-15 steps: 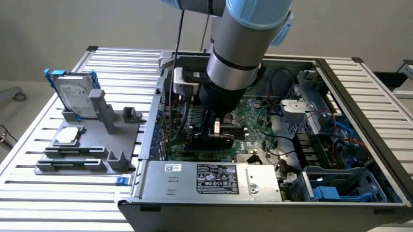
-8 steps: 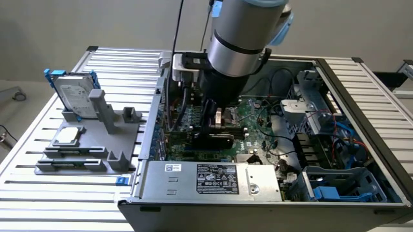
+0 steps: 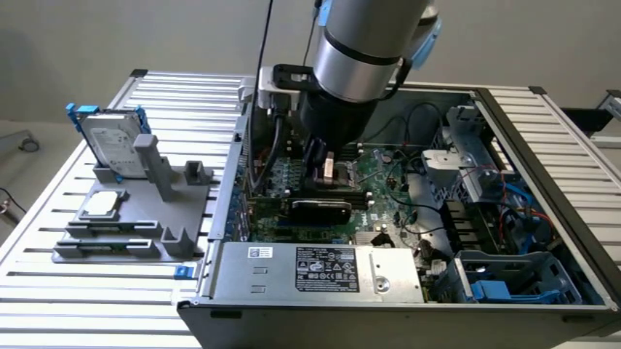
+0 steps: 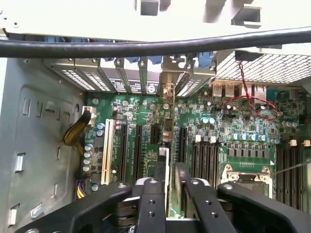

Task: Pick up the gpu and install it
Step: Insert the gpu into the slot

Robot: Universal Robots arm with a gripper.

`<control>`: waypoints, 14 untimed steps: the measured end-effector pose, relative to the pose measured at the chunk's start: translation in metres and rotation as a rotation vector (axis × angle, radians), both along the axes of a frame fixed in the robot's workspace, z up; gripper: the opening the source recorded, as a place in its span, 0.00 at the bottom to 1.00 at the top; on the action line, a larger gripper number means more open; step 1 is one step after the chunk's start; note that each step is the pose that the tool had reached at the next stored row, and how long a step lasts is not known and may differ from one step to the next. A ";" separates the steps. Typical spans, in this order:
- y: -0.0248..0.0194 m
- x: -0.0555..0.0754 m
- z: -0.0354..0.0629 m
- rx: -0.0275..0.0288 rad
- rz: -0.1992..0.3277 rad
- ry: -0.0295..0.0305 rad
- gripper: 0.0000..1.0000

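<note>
The gpu (image 3: 321, 211) stands on edge on the green motherboard (image 3: 388, 211) inside the open computer case, its black rounded shroud facing the exterior view. My gripper (image 3: 325, 180) hangs straight down onto its top edge. In the wrist view the gpu (image 4: 167, 145) runs edge-on away from my gripper (image 4: 170, 171) toward the rear slot brackets (image 4: 167, 90), in line with the expansion slots. The two black fingers (image 4: 150, 204) sit close on either side of the card and are not yet shut on it.
A grey fixture (image 3: 145, 233) on the slatted table holds an upright blue-framed hard drive (image 3: 112, 142) and a small flat CPU chip (image 3: 102, 205). The case also contains a power supply (image 3: 321, 269), a blue drive cage (image 3: 505, 280), loose cables and the CPU socket (image 4: 245, 174). A black cable (image 4: 146, 46) crosses overhead.
</note>
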State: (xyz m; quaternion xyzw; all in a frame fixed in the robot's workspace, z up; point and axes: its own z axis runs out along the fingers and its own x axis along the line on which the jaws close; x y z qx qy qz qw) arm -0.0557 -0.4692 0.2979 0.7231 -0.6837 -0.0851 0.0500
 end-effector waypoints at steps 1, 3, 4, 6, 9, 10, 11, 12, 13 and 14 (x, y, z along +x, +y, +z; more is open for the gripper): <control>0.0001 0.000 0.0003 0.0000 0.000 0.0004 0.19; 0.0002 0.000 0.0003 0.0001 0.000 0.0005 0.11; 0.0004 0.000 0.0004 -0.0001 0.000 0.0006 0.11; 0.0013 0.000 0.0004 -0.0003 0.000 0.0007 0.11; 0.0026 -0.001 0.0004 -0.0024 0.000 0.0006 0.11; 0.0034 -0.002 0.0002 -0.0049 0.000 0.0005 0.11; 0.0044 -0.004 -0.0003 -0.0093 0.000 -0.0006 0.11; 0.0060 -0.006 -0.0010 -0.0144 0.000 -0.0035 0.11; 0.0081 -0.009 -0.0018 -0.0190 0.000 -0.0070 0.11; 0.0100 -0.011 -0.0026 -0.0232 0.000 -0.0103 0.11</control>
